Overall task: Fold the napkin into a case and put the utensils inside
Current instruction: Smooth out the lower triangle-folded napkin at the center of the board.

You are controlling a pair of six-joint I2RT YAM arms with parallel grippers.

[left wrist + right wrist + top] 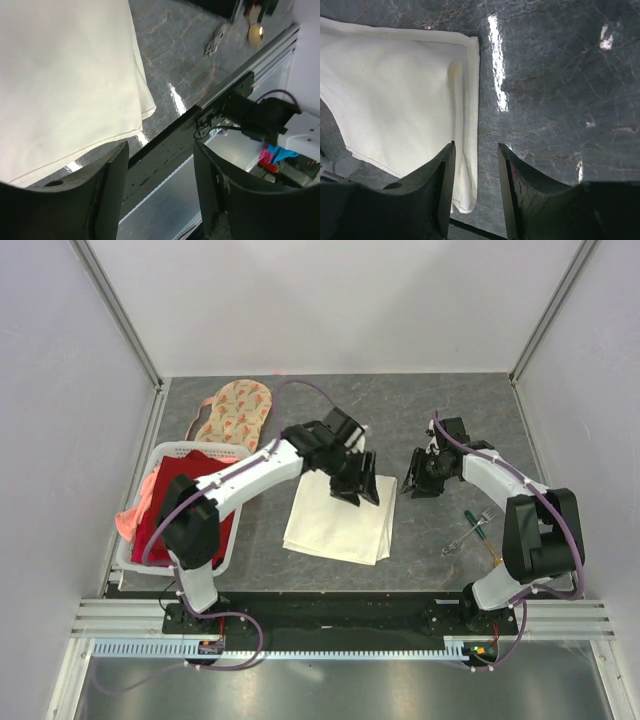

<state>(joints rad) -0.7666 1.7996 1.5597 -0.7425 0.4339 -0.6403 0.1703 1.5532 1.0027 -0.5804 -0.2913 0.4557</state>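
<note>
napkin (340,518) lying layered on desk (430,410), utensils (478,528) to its right | left end effector (362,490) hovering wide, empty, over its far edge; right end effector (416,484) parted, empty | I am judging it soft, light, limp: pinching hemmed corners

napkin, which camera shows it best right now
The top external view: the whole napkin lies there as a folded rectangle, only its far edge covered by the left gripper. The left wrist view shows just one corner and side; the right wrist view shows a corner with layered edges, close up.
</note>
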